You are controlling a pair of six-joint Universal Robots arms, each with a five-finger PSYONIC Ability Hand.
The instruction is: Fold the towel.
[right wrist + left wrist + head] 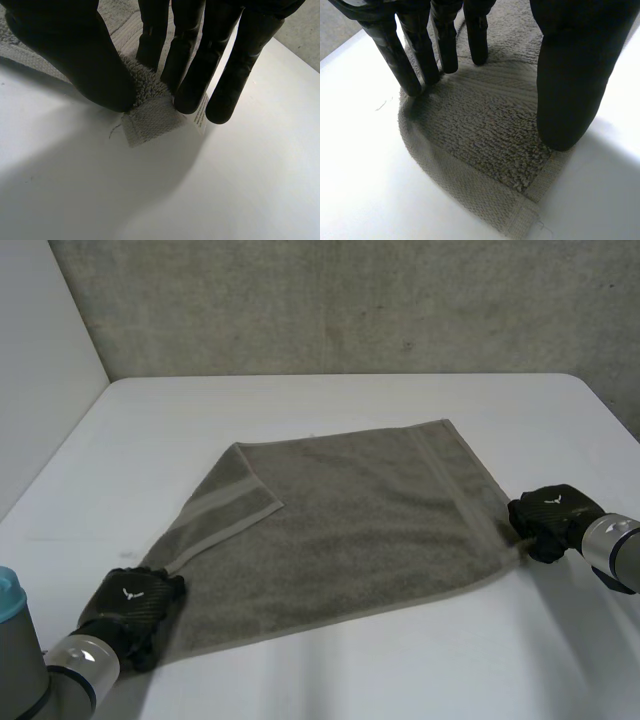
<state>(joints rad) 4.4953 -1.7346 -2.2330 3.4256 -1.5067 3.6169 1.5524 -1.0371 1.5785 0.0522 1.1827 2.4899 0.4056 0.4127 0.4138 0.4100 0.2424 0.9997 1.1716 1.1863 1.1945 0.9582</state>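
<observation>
The towel (350,530) lay mostly flat on the counter (330,400), only its far-left corner turned over; the right robot hand (550,520) pinched the near-right corner, the left robot hand (135,605) pressed spread fingers on the near-left corner, and the main fold was judged still to do.

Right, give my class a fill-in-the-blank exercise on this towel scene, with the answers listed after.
The towel lies on a ___ table. The left hand and the right hand each sit at a near ___ of the towel. The right hand pinches the towel between its fingers and its ___. The towel's far-left corner is ___ over onto itself.
Missing words: white; corner; thumb; folded.
</observation>
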